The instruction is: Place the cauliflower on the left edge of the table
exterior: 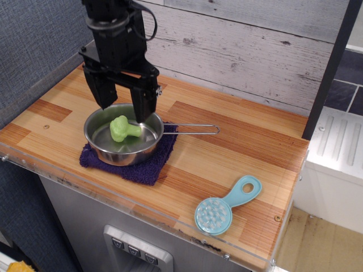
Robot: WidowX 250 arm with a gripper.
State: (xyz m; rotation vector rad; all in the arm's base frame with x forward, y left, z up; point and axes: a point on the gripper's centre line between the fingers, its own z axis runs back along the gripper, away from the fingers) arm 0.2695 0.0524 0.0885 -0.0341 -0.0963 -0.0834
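The cauliflower (pixel 122 128) is a small light-green floret lying on its side inside the steel pan (pixel 108 150), head to the left, stem to the right. My black gripper (pixel 123 111) hangs open just above the pan's back rim, one finger on each side of the floret, apart from it. The pan sits on a dark purple cloth (pixel 142 169) on the wooden table (pixel 238 147). The table's left edge (pixel 22 122) lies left of the pan.
The pan's wire handle (pixel 193 128) points right. A light-blue round brush (pixel 224 207) lies near the front right edge. A clear acrylic strip (pixel 113 195) runs along the front. A grey wall stands at the left, a plank wall behind.
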